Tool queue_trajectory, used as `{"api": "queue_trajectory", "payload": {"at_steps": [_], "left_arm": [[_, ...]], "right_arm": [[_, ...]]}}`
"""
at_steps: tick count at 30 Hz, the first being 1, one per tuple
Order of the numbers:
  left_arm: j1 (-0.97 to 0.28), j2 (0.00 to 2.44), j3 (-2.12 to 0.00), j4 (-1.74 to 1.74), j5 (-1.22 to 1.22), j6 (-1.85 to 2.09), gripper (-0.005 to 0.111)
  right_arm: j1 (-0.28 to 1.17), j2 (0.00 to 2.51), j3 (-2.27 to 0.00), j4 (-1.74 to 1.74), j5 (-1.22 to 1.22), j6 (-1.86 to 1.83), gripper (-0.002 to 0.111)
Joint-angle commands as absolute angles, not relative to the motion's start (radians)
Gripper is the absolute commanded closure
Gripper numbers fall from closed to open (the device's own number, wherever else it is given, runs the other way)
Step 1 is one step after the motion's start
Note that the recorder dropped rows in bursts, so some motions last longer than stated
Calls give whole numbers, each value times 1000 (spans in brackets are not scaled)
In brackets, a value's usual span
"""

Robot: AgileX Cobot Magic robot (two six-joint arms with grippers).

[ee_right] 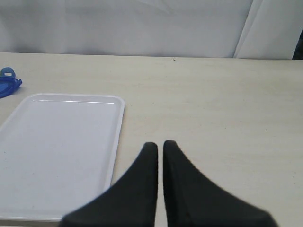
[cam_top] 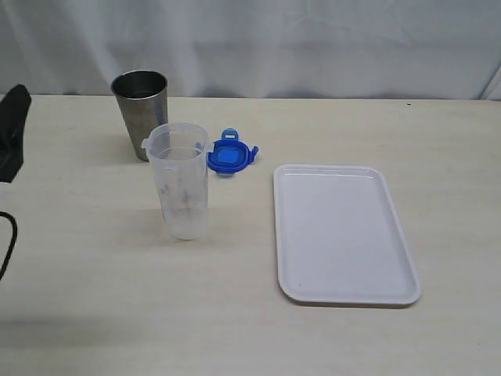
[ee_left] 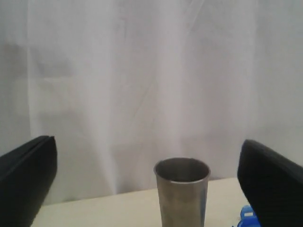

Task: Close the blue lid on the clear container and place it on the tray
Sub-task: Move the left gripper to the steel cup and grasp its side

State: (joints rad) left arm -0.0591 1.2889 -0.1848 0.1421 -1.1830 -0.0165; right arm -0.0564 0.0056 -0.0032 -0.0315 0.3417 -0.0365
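Left gripper is standing wide apart: its two dark fingers are sitting at the lower left and lower right edges of the left wrist view, clamping nothing. Between them, further off, the steel cup is standing upright at the bottom centre, with a sliver of the blue lid peeking in at the lower right. A white cloth backdrop is filling everything above.

Over on the other arm, the right gripper is sitting pressed together at the bottom centre of its view, only a thin slit showing between the fingers. It is hovering over the table, holding nothing. The tray is lying at the lower left, and the lid is showing at the left edge.

Only the exterior view is giving us the clear container. It is standing upright and uncovered, left of centre. The cup is rising behind it to the upper left, overlapping it in the frame; whether they are touching, I cannot tell. The lid is lying on the table just right of the container's rim, apart from the tray, which is lying right of centre.
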Motion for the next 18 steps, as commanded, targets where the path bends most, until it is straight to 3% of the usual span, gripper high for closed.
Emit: {"api": "queue_trajectory", "payload": {"at_steps": [1, 18], "left_arm": [[-60, 1489, -279, 137, -1221, 0, 10], [-60, 2015, -631, 250, -1221, -20, 10]], "right_arm": [[-55, 0, 0, -31, 342, -37, 104], [-55, 0, 0, -31, 342, -37, 104]]}}
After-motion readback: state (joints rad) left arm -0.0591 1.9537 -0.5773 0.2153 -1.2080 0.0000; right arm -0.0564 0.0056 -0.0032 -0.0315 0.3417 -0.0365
